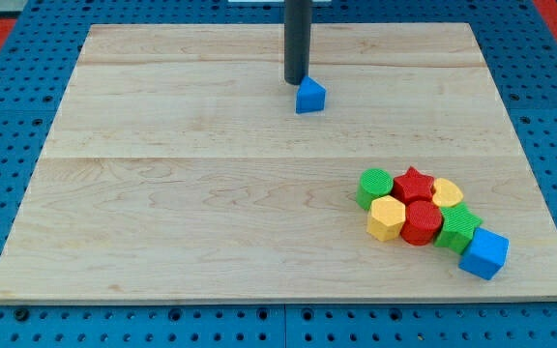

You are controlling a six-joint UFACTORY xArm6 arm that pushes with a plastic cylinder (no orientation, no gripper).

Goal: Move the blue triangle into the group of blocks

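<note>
The blue triangle (pixel 309 96) lies alone on the wooden board (pixel 182 184), near the view's top centre. My tip (pixel 295 81) stands just to its upper left, touching or nearly touching it. The group of blocks sits at the view's lower right: a green round block (pixel 374 187), a red star (pixel 414 182), a yellow block (pixel 447 191), a yellow hexagon (pixel 386 218), a red cylinder (pixel 421 222), a green block (pixel 459 228) and a blue cube (pixel 484 253). They are packed against each other.
The board rests on a blue pegboard surface (pixel 8 145) that surrounds it. The blue cube lies close to the board's bottom right edge.
</note>
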